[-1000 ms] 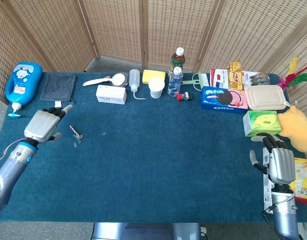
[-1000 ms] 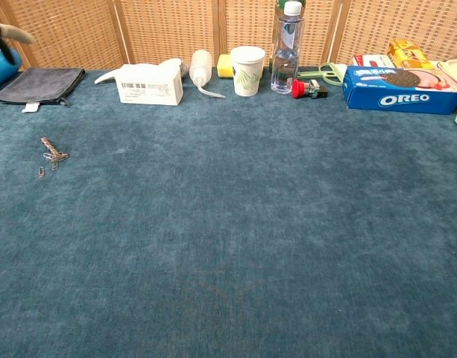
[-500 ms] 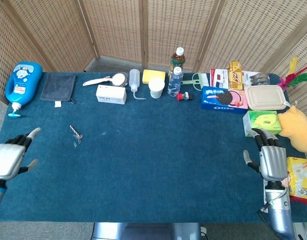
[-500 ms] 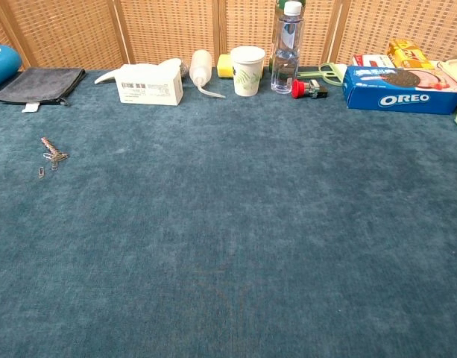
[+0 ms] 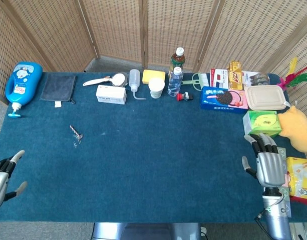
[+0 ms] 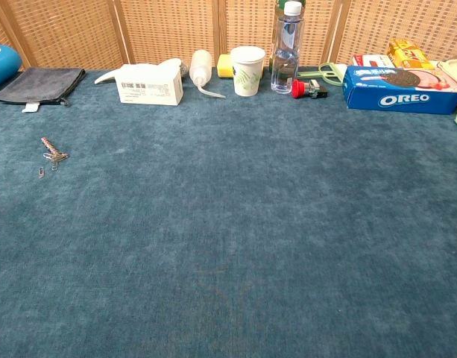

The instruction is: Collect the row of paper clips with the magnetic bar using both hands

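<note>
A blue felt-covered table [image 5: 153,165] fills both views, and the biggest change on it is the left hand [image 5: 2,175]: a second ago it hovered just beside the paper clips [image 5: 75,135], and it has since pulled back to the near left corner of the table, well apart from them, so half of it is cut off by the head view's edge. That retreat suggests the collecting step is over or paused, yet the clips lie in a short bunched row on the cloth, not gathered, in front of the grey pouch [image 5: 58,88] at the back left; the chest view shows them at its left side as well. What looks like a thin bar lies among them, too small to be sure, and neither hand carries a magnetic bar. The left hand hovers with fingers spread, grasping nothing. The right hand [image 5: 266,162] has slid a little nearer the green box [image 5: 262,123] at the far right edge of the table; it hovers back upward, fingers pointing away from the robot and loosely apart, also grasping nothing. Neither hand appears in the chest view.
</note>
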Robot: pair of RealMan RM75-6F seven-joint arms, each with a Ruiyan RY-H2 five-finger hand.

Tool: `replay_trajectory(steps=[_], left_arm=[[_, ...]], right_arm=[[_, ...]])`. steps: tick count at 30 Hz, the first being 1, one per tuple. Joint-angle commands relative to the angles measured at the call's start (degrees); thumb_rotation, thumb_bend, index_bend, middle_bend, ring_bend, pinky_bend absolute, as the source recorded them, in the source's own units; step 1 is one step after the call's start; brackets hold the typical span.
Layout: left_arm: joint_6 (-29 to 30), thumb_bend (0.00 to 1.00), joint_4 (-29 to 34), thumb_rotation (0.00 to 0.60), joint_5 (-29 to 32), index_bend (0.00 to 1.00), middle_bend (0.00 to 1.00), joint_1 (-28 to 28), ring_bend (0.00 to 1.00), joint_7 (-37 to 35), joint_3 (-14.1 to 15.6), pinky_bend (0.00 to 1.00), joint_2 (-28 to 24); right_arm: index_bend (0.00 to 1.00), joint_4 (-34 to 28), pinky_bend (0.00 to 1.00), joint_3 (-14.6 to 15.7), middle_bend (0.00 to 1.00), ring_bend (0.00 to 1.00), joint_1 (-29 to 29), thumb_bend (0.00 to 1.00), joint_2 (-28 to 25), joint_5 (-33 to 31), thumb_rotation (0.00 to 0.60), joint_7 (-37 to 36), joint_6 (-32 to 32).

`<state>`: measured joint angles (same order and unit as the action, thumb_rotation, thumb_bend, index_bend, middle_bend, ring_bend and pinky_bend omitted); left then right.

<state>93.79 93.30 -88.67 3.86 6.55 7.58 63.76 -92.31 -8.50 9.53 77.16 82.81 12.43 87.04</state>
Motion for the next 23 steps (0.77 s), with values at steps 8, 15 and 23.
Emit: replay_trajectory(steps=[8, 15, 23], left_arm=[[0.4, 0.41, 2.1, 0.6, -2.2, 0.12, 0.23, -1.6, 0.24, 1.0, -0.5, 0.37, -0.2], [-0.6, 0.41, 3.5, 0.6, -2.5, 0.12, 0.23, -1.7, 0.24, 1.8, -1.6, 0.37, -0.7], [-2.8, 0.41, 3.8, 0.6, -2.0, 0.12, 0.23, -1.3, 0.24, 2.4, -2.7, 0.37, -0.4]], right_arm=[[0.24, -3.3, 0.14, 2.8, 0.23, 0.12, 0.0, 0.42, -2.5, -0.5, 0.6, 3.9, -4.0], [0.24, -3.2, 0.14, 2.8, 0.23, 0.12, -0.1, 0.42, -2.6, -1.7, 0.6, 3.0, -4.9], [0.25, -3.4, 0.14, 2.6, 0.23, 0.12, -0.1, 0.42, -2.5, -2.3, 0.6, 3.1, -5.2]])
